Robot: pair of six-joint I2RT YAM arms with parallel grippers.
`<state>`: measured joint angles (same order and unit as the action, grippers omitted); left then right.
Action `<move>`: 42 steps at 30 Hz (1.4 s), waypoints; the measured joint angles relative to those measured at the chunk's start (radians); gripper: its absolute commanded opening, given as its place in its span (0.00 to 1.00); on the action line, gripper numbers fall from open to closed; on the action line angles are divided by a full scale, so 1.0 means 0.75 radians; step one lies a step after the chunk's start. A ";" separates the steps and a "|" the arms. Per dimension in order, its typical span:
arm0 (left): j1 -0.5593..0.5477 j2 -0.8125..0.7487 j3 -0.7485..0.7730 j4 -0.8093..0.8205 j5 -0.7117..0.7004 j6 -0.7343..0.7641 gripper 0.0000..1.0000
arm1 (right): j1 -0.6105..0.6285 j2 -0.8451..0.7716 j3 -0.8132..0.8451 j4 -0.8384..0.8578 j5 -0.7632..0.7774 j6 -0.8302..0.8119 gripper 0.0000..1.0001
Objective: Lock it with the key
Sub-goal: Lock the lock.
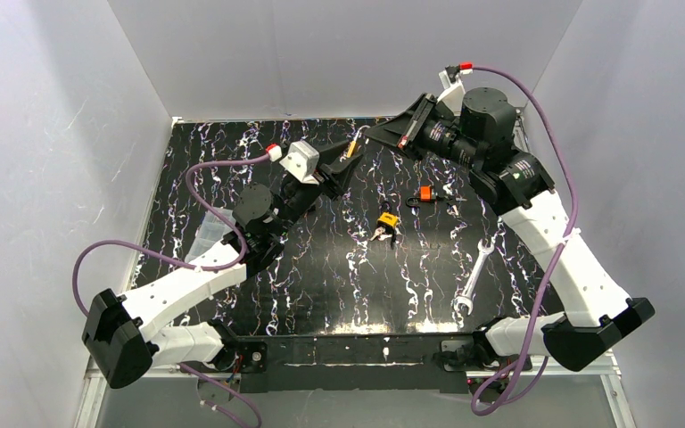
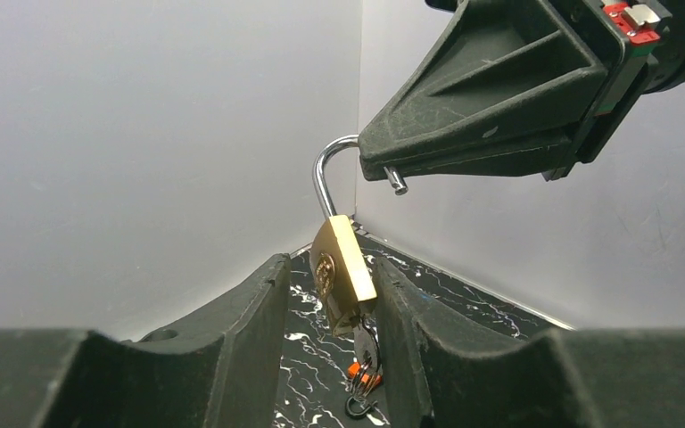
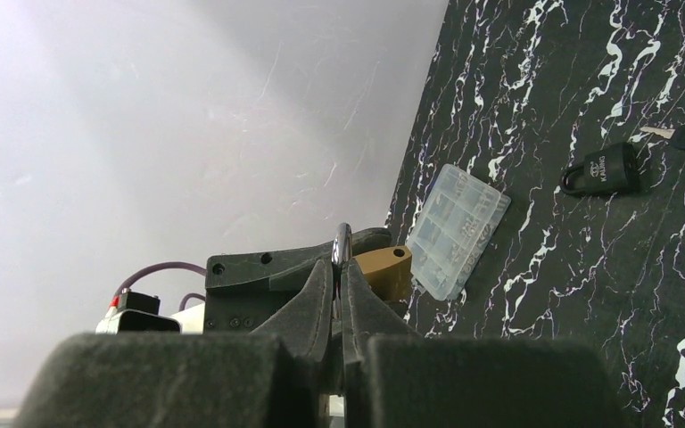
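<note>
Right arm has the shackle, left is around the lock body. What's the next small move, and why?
Probably close the left gripper firmly on the padlock. The right gripper pinches its open shackle, free end out of the body, and the padlock hangs tilted between the left fingers with a gap beside one. A firm hold would steady it for closing.

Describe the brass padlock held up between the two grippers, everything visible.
The brass padlock has a gold-coloured metal body with a round emblem on one face and a silvery shackle. The shackle is open, its free end out of the body. The lock hangs tilted in mid-air. The right gripper is shut on the shackle. The left gripper flanks the body, though whether it presses is unclear. Keys dangle beneath it.
</note>
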<state>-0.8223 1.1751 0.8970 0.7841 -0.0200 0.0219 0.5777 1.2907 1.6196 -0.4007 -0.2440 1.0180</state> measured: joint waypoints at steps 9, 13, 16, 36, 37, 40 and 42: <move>-0.004 0.000 0.000 0.003 -0.011 -0.010 0.10 | 0.001 0.001 0.000 0.000 0.008 -0.001 0.01; -0.001 -0.001 0.007 -0.018 -0.034 -0.035 0.00 | 0.011 0.001 0.000 -0.001 0.013 -0.004 0.01; -0.003 -0.001 0.083 -0.169 -0.039 -0.071 0.00 | 0.009 0.001 -0.001 -0.003 0.031 -0.014 0.01; 0.337 0.031 0.726 -1.481 0.833 -0.519 0.00 | -0.065 -0.317 -0.305 0.070 -0.277 -0.500 0.63; 0.359 0.045 0.734 -1.484 0.916 -0.556 0.00 | -0.065 -0.329 -0.305 0.085 -0.332 -0.528 0.62; 0.378 0.075 0.738 -1.476 1.125 -0.662 0.00 | -0.064 -0.351 -0.305 0.125 -0.479 -0.582 0.52; 0.378 0.078 0.738 -1.458 1.219 -0.713 0.00 | -0.064 -0.352 -0.305 0.143 -0.553 -0.598 0.45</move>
<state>-0.5385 1.2335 1.4502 -0.3096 0.8944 -0.5129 0.5297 1.0267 1.3907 -0.2932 -0.6590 0.5694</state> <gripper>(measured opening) 0.156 0.547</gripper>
